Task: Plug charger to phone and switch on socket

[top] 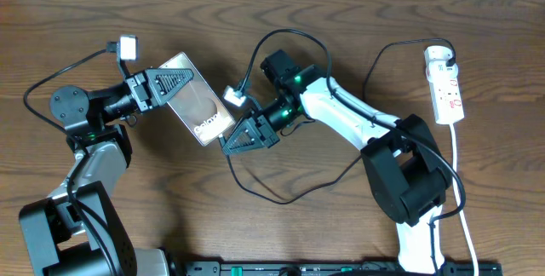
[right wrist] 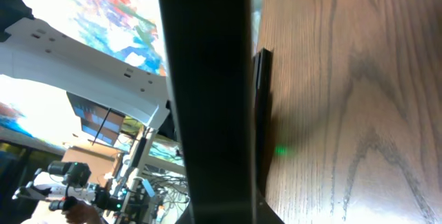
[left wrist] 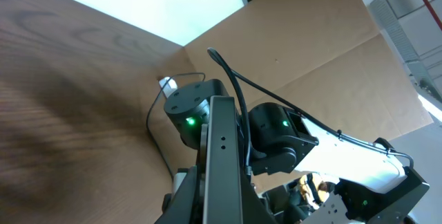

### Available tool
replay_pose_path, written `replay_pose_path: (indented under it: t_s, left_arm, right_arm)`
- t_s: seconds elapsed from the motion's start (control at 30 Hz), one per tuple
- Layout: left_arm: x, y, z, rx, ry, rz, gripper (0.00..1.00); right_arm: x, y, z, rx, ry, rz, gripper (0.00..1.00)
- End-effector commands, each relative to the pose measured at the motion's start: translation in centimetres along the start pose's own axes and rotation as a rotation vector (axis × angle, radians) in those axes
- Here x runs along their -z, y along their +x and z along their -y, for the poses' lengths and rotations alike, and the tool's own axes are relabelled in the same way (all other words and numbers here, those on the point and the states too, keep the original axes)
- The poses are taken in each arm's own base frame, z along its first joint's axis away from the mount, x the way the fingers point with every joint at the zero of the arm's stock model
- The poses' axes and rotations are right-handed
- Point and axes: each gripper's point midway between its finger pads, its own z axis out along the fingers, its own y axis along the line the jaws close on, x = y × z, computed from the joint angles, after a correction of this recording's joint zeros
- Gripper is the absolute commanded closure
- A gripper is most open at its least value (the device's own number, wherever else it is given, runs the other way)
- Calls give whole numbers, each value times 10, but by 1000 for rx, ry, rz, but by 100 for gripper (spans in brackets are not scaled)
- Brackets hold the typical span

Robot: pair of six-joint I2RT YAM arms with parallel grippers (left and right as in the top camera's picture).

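Observation:
In the overhead view my left gripper [top: 174, 86] is shut on the upper end of the bronze phone [top: 202, 107] and holds it tilted, "Galaxy" lettering up. The phone shows edge-on as a grey bar in the left wrist view [left wrist: 221, 162]. My right gripper [top: 230, 143] is at the phone's lower end, its fingers together on the tip of the thin black charger [top: 281, 199], whose cable loops away over the table. The plug tip itself is hidden. The white socket [top: 446, 89] lies at the far right, away from both grippers.
The socket's white cord [top: 457, 182] runs down the right side past the right arm's base. Thicker black robot cables [top: 285, 34] arch above the right wrist. In the right wrist view a dark bar [right wrist: 207, 99] blocks the middle, with wood table [right wrist: 345, 79] beside it.

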Motion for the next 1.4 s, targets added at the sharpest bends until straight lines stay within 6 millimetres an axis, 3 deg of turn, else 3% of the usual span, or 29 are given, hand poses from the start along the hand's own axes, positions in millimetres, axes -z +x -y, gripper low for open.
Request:
replay_pose_path:
  t_s: [0.0,0.7,1.03,1.37]
  left_arm:
    - [-3,2,10,-17,15,-39,93]
    - [-3,2,10,-16,15,-39,93]
    - [-3,2,10,-18,15,-38,93]
    - [13,-7,5,-22,-15,8,93]
  right_arm:
    - [7,-1,5,-6,31,7,99]
    - [24,-3,18,-25,96,24,99]
    - [14,0,12,-33,70,7,99]
    - [7,15,17,-103,121,-49,99]
